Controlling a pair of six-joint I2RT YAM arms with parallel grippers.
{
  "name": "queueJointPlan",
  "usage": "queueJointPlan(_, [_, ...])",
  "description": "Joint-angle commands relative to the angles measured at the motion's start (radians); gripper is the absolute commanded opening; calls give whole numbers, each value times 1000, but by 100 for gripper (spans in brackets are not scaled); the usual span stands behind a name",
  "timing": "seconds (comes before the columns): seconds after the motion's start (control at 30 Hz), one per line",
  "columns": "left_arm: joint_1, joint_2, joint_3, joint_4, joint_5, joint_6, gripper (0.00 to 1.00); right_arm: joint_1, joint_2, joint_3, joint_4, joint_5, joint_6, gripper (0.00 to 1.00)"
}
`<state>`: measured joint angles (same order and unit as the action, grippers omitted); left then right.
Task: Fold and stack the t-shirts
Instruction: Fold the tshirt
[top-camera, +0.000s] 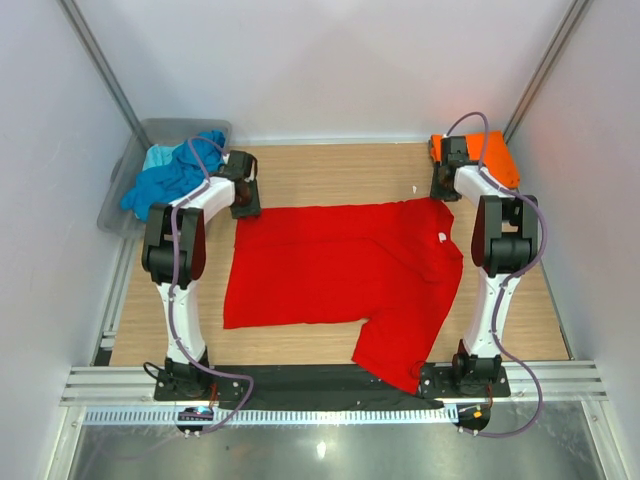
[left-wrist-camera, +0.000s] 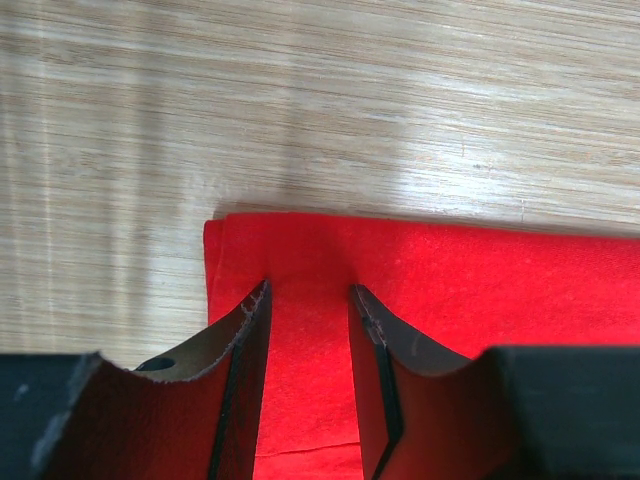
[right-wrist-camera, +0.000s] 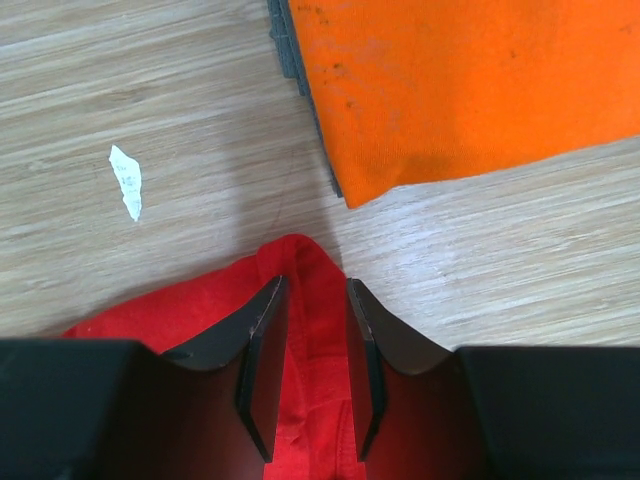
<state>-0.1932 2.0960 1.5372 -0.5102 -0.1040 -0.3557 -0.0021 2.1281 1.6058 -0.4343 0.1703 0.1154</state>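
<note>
Wooden surface (top-camera: 330, 165): red t-shirt (top-camera: 330, 265) spread mid-surface, one sleeve at the near edge. Only the top view shows the grey tub (top-camera: 160, 130), far left, holding a blue t-shirt (top-camera: 165, 185); orange t-shirt (top-camera: 497, 155) far right. Wrist views: left fingers (left-wrist-camera: 235, 345) straddle the red far-left corner, right fingers (right-wrist-camera: 265, 340) a bunched red ridge. Gaps narrow; cannot tell if gripping. Paper scrap (right-wrist-camera: 126, 180) nearby.
</note>
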Motion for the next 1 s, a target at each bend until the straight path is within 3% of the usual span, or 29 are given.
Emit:
queueJointPlan(0.0, [6,15,29,-13,-8,14,38,2,-8,46,32,12,10,35])
queueJointPlan(0.77, [8,27,29,-17,-10,12,38,2,47,121,-32,-15,36,38])
queueJointPlan(0.93, [12,30,28,-21,-11,12,38,2,56,109,-23,-8,40,35])
queueJointPlan(0.97, [15,33,28,-21,-13,14,38,2,56,108,-20,-2,40,29])
